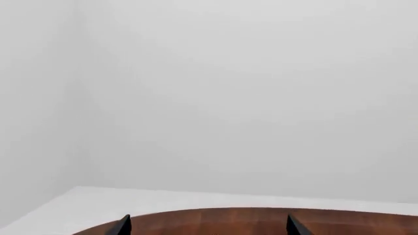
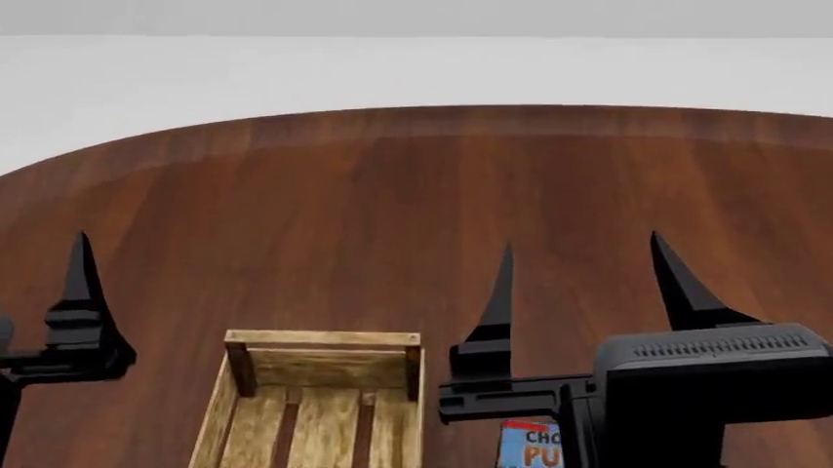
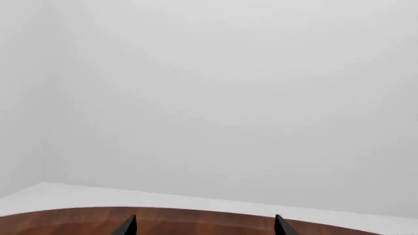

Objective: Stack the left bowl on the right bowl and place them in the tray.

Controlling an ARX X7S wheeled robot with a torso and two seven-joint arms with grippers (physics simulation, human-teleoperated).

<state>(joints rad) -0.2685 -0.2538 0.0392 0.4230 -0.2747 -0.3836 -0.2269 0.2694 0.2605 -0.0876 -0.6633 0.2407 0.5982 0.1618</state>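
We look down from our head camera onto a broad, round-edged bench of dark reddish-brown wood, with a pale floor and white wall beyond its far edge.

At the near edge, slightly left of centre, sits the long rectangular light-wood tray with a slatted bottom, low plank sides and darker corner posts. Only its far end is in view, and what shows of its inside holds nothing.

Just right of the tray, a blue chocolate pudding box peeks out at the near edge, mostly hidden under our right arm.

Our right gripper hovers over the bench to the right of the tray, its two black pointed fingers spread wide and holding nothing.

Our left gripper is left of the tray. The head view shows only one finger, but the left wrist view shows both tips set wide apart, holding nothing.

No bowls appear in any view.
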